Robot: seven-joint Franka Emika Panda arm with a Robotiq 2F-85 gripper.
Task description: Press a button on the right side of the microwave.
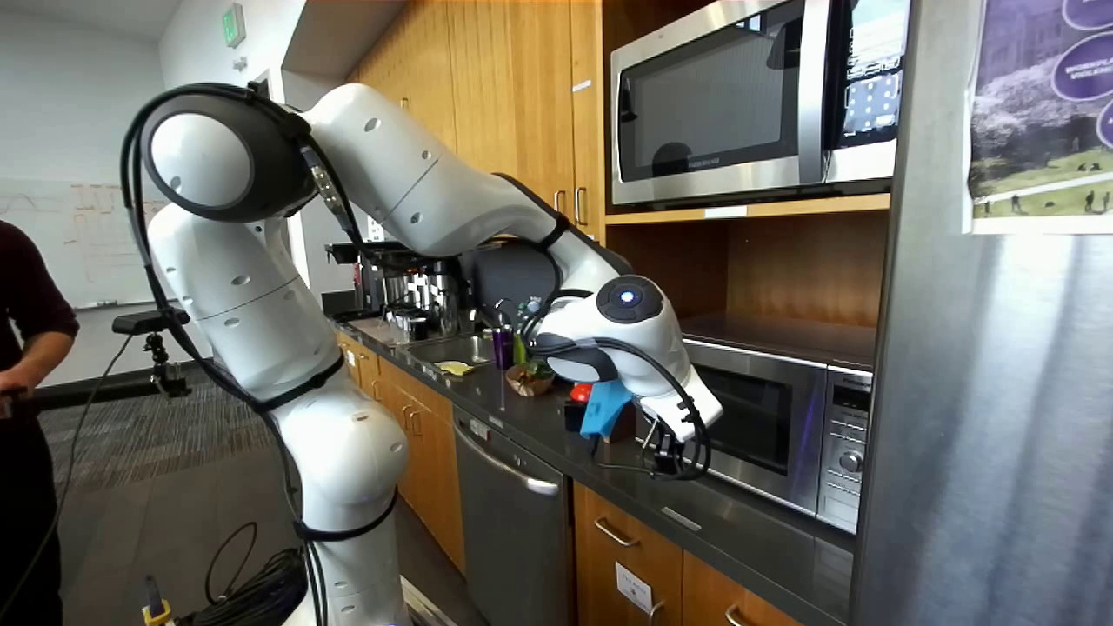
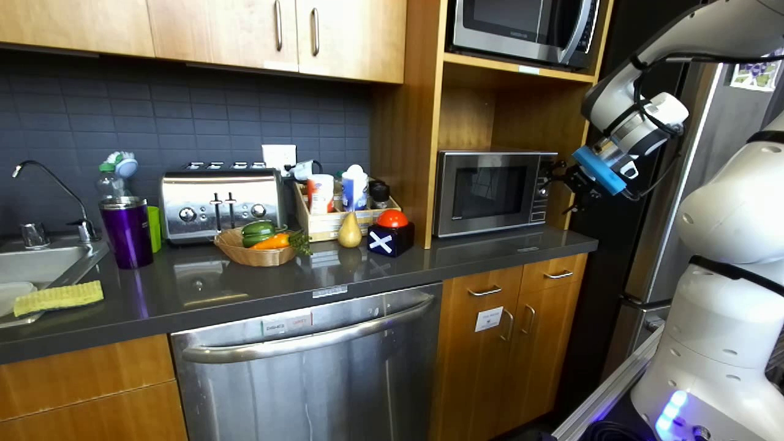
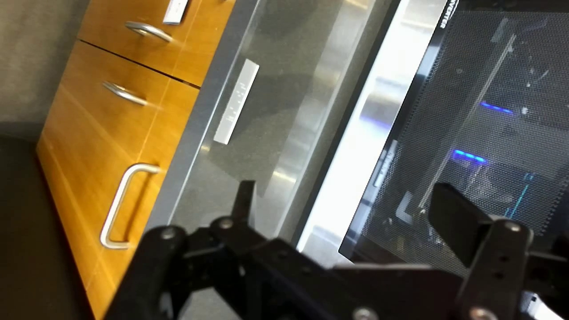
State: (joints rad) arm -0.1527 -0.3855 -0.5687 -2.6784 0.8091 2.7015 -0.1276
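The microwave is a small steel box with a dark glass door. It stands on the counter in both exterior views; its door fills the right of the wrist view. Its narrow silver control strip, with a knob and buttons, is on the right side and is partly covered by the fingers in an exterior view. My gripper is open and empty, its fingers spread before the door's lower edge and counter. It shows in both exterior views. I cannot tell whether it touches the microwave.
A larger microwave sits on the shelf above. A steel refrigerator stands close on the right. The dark counter holds a red-domed button box, a pear, a vegetable basket, a toaster and a purple tumbler.
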